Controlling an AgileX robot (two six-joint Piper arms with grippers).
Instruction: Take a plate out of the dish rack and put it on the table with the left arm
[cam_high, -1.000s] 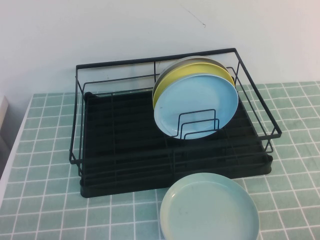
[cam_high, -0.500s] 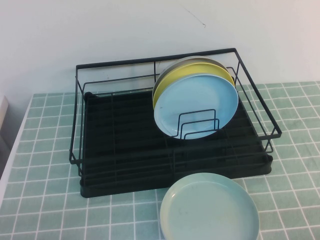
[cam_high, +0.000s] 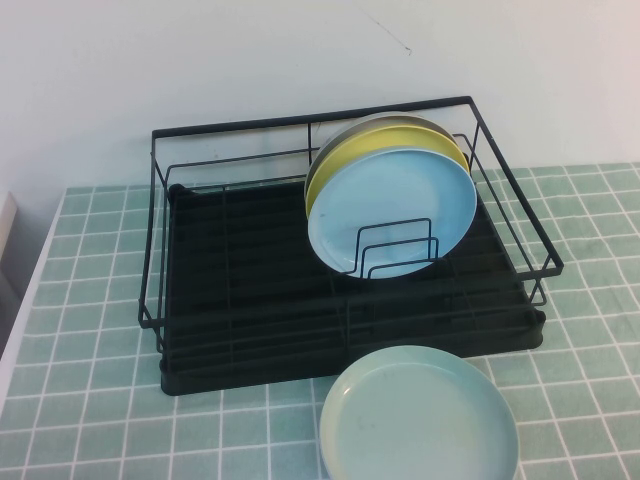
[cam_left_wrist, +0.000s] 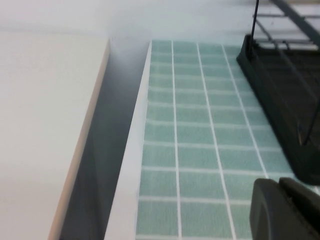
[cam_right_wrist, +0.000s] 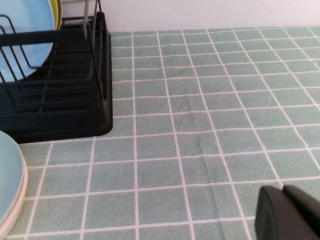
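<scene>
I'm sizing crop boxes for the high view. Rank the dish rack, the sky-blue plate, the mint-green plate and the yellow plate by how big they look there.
1. dish rack, largest.
2. mint-green plate and sky-blue plate: alike; the mint one is nearer and cut off, so unranked.
3. yellow plate: only a crescent shows.

Left gripper and right gripper appear only in wrist views.

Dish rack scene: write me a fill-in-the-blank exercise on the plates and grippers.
1. The blue plate stands upright in the ____ dish rack.
2. Directly behind it leans a ____ plate.
3. The mint-green plate lies flat on the tiled ____, in front of the rack.
4. Of the left gripper and right gripper, neither one holds a ____; both hang over the tiles.

Missing words: black; yellow; table; plate
</scene>
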